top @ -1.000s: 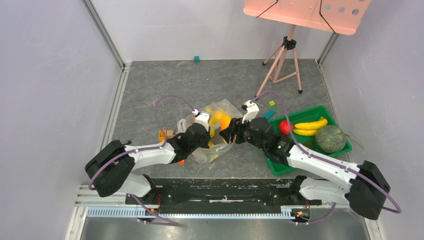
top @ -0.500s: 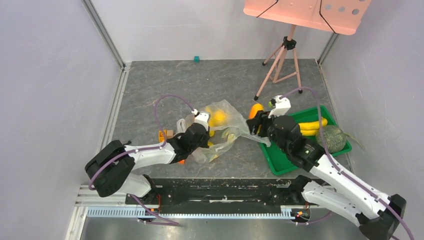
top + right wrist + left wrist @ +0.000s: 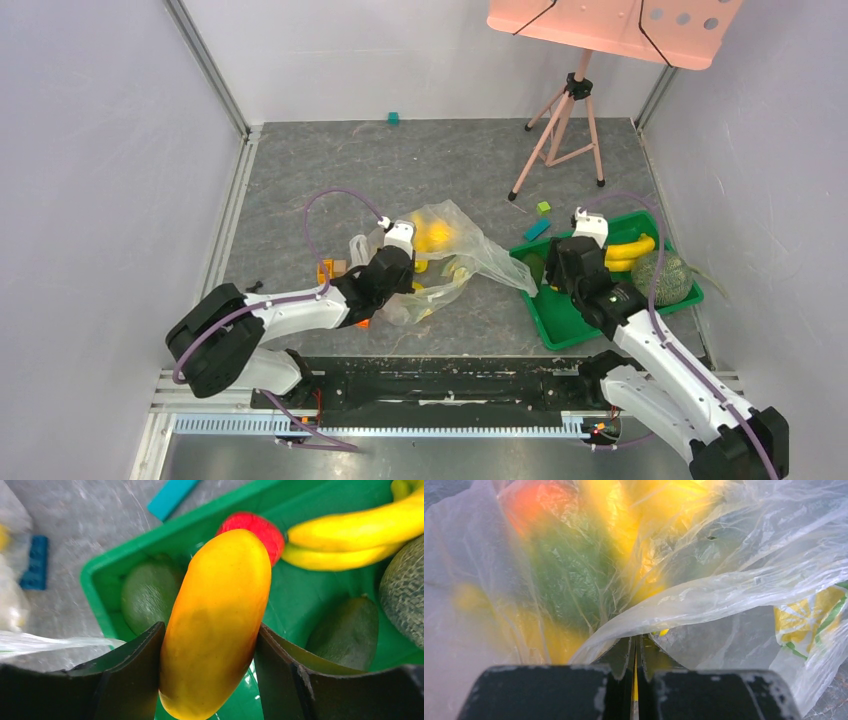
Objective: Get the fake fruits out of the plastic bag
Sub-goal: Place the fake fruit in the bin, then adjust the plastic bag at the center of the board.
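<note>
The transparent plastic bag (image 3: 455,250) lies crumpled mid-floor with yellow fruits (image 3: 435,235) inside. My left gripper (image 3: 400,265) is shut on a fold of the bag (image 3: 704,595); blurred yellow (image 3: 624,510), green (image 3: 569,575) and red-orange (image 3: 524,505) fruits show through the film. My right gripper (image 3: 545,272) is shut on an oval orange-yellow fruit (image 3: 215,620), held just above the left end of the green tray (image 3: 95,575). In the tray lie a red fruit (image 3: 252,522), bananas (image 3: 350,530), a green fruit (image 3: 145,592), a dark green fruit (image 3: 345,630) and a netted melon (image 3: 405,590).
A pink tripod stand (image 3: 565,120) stands at the back right. A teal bar (image 3: 538,229) and a small green block (image 3: 543,207) lie by the tray, a teal block (image 3: 394,118) at the far wall, orange blocks (image 3: 327,270) beside the left arm. Walls enclose the floor.
My right gripper has carried the orange-yellow fruit out of the bag and rightward to above the green tray. My left gripper has kept its hold on the bag.
</note>
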Robot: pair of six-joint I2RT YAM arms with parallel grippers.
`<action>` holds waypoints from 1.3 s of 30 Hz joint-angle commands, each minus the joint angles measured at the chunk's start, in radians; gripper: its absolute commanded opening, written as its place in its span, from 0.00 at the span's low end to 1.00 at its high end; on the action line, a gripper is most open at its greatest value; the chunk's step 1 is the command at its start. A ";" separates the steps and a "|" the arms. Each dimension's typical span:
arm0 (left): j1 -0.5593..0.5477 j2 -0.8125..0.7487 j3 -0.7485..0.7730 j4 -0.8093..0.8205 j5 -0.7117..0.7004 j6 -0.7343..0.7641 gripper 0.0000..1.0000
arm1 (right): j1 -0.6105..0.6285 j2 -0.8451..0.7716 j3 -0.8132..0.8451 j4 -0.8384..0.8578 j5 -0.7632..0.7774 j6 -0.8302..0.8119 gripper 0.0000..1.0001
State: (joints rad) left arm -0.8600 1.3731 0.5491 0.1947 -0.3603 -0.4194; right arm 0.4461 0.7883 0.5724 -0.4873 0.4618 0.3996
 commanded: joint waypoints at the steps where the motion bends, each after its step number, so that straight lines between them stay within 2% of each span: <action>1: -0.001 -0.030 0.006 -0.007 -0.072 0.011 0.02 | -0.013 0.020 -0.046 -0.009 -0.042 -0.016 0.49; 8: -0.001 -0.019 0.012 -0.008 -0.065 0.010 0.02 | -0.013 0.060 -0.091 0.021 -0.104 -0.030 0.54; 10: 0.000 -0.018 0.012 -0.008 -0.065 0.010 0.02 | -0.014 0.072 -0.092 0.024 -0.104 -0.030 0.59; 14: -0.001 -0.018 0.011 -0.008 -0.065 0.010 0.02 | -0.014 0.078 -0.088 0.025 -0.097 -0.029 0.79; 19: -0.001 -0.018 0.012 -0.010 -0.065 0.010 0.02 | -0.015 0.053 -0.076 0.015 -0.077 -0.025 0.87; 23: -0.001 -0.016 0.014 -0.010 -0.060 0.010 0.02 | -0.014 0.013 -0.044 0.003 -0.051 -0.027 0.88; 26: 0.000 -0.014 0.015 -0.009 -0.059 0.010 0.02 | -0.014 -0.048 -0.016 0.031 -0.090 -0.059 0.87; 30: -0.001 -0.014 0.014 -0.009 -0.058 0.011 0.02 | -0.012 -0.135 0.006 0.153 -0.272 -0.113 0.80; 33: -0.001 -0.010 0.016 -0.009 -0.058 0.012 0.02 | -0.001 -0.135 0.040 0.210 -0.410 -0.124 0.75; 36: -0.001 -0.006 0.019 -0.009 -0.054 0.011 0.02 | 0.071 -0.099 0.075 0.256 -0.447 -0.122 0.72; 39: -0.001 -0.003 0.021 -0.008 -0.049 0.010 0.02 | 0.255 -0.044 0.101 0.315 -0.356 -0.115 0.72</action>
State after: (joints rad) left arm -0.8600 1.3651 0.5491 0.1665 -0.3912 -0.4194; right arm 0.5392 0.6895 0.6147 -0.2893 0.1066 0.3012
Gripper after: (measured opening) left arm 0.026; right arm 0.720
